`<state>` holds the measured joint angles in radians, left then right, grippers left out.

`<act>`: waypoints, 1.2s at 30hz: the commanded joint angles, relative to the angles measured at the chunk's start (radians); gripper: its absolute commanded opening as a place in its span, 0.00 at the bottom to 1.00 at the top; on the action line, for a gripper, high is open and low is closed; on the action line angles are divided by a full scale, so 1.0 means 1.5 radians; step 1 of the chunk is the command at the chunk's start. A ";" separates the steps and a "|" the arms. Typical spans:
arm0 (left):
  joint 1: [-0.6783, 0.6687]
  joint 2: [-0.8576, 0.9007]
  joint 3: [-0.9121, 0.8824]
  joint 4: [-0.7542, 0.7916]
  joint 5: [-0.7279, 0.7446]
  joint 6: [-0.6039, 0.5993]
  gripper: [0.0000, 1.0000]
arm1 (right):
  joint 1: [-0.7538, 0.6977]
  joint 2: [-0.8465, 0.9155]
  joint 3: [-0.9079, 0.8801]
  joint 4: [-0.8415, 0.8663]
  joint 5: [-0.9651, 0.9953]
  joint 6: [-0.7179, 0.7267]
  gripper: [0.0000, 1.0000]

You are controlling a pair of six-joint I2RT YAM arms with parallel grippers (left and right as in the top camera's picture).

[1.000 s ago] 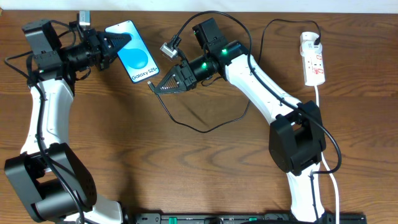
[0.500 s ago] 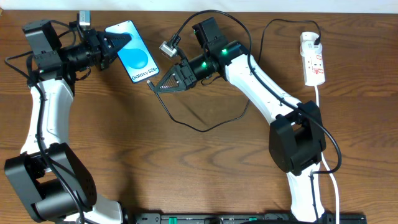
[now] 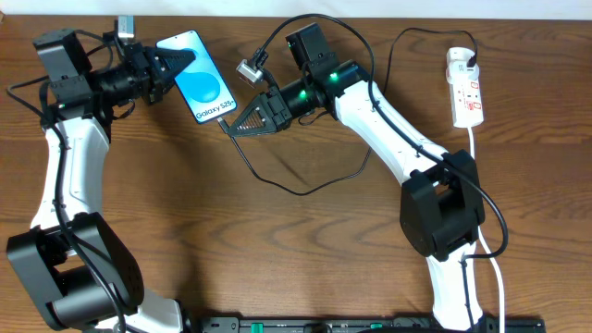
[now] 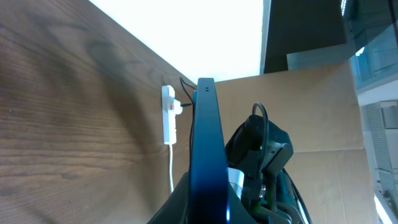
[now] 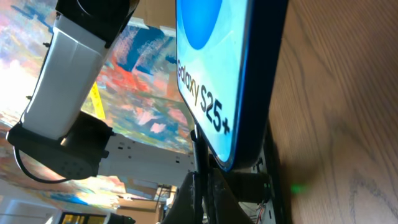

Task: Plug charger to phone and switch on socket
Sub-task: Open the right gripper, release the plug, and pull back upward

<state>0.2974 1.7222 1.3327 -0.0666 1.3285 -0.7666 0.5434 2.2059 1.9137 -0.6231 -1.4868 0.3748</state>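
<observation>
**Seat the plug square before reaching for the switch**

The left tool (image 3: 180, 63) is clenched on the upper end of the phone (image 3: 199, 79). It holds the phone at the far left of the table (image 3: 185, 231), screen up and lit. The right tool (image 3: 233, 127) is pinched shut on the plug end of the charger (image 3: 298, 193), with the plug right at the phone's lower edge. The slack cable loops back across the table behind it. The socket (image 3: 465, 92) lies well apart at the far right, untouched.

The step in hand looks like the insertion itself. From the right wrist view the plug's stem meets the bottom edge of the phone. Whether it sits fully in the port or only rests against it cannot be told, as the joint is dark and partly hidden by the phone's edge.

To do this well:
- Drive the plug along the phone's long axis, not at a slant, so it does not scrape past the port.
- Let the left tool brace the phone against the push, so it neither slides nor twists.
- Leave slack in the loop, so the cable does not tug the plug sideways.
- Release the plug only once it holds by itself.
</observation>
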 commanded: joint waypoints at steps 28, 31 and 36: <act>-0.002 -0.007 0.004 0.006 0.034 -0.008 0.08 | -0.013 0.004 -0.003 0.013 0.012 0.027 0.01; -0.002 -0.007 0.004 0.006 0.039 -0.001 0.07 | -0.013 0.004 -0.003 0.035 0.012 0.049 0.01; -0.010 -0.007 0.004 0.006 0.041 0.008 0.08 | -0.012 0.004 -0.003 0.067 0.012 0.075 0.01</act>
<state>0.2985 1.7222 1.3327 -0.0570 1.3285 -0.7662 0.5350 2.2059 1.9079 -0.5407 -1.4708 0.4488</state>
